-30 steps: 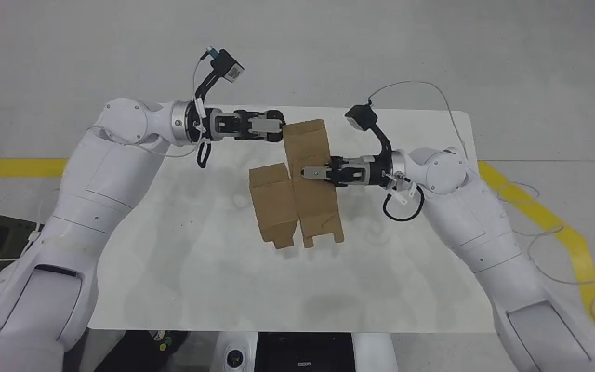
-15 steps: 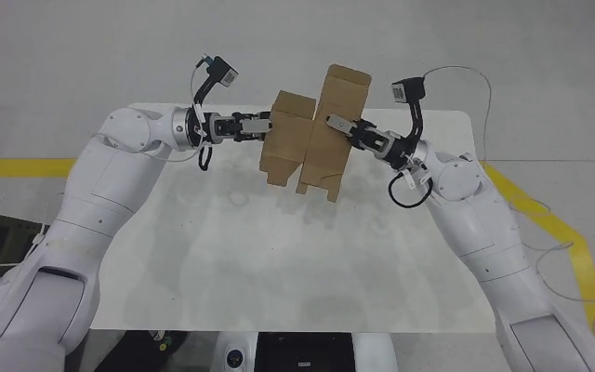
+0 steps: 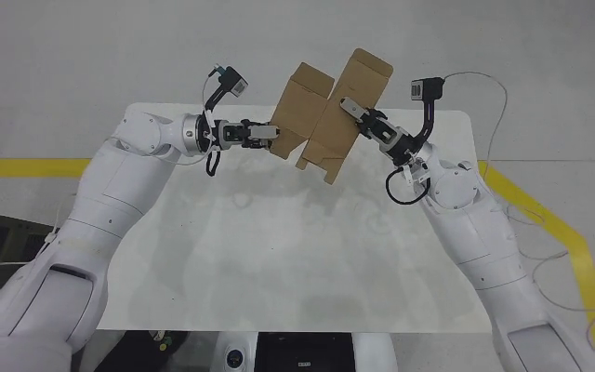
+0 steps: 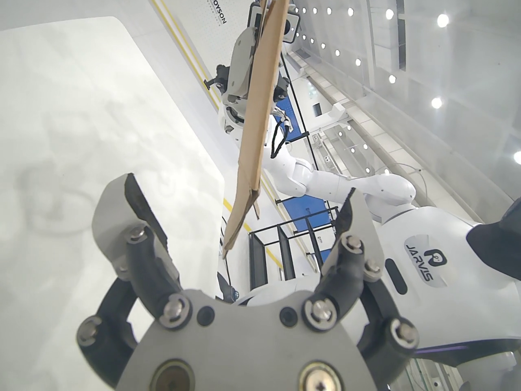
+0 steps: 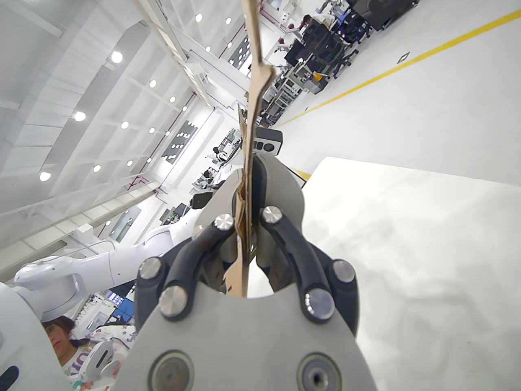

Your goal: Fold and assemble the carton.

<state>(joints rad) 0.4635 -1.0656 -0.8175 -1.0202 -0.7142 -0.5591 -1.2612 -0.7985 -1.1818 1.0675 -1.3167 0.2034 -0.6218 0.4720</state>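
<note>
The flat brown carton point(image 3: 325, 107) hangs tilted in the air over the far edge of the white table point(image 3: 279, 251). My right gripper point(image 3: 355, 107) is shut on its right panel; in the right wrist view the cardboard point(image 5: 254, 83) runs edge-on between the shut fingers point(image 5: 281, 189). At the carton's left edge my left gripper point(image 3: 274, 133) stands open. In the left wrist view the carton point(image 4: 260, 103) shows edge-on, its near corner hanging between the spread fingertips point(image 4: 136, 199) without being clamped.
The table top point(image 4: 81, 103) below the carton is bare white, with rounded corners. A yellow floor line point(image 3: 28, 167) runs past both sides of the table. The carton's upper flaps reach out beyond the table's far edge.
The carton has been raised higher and tilted over the far edge, carried by the right gripper. The left gripper came down slightly alongside its left edge.
</note>
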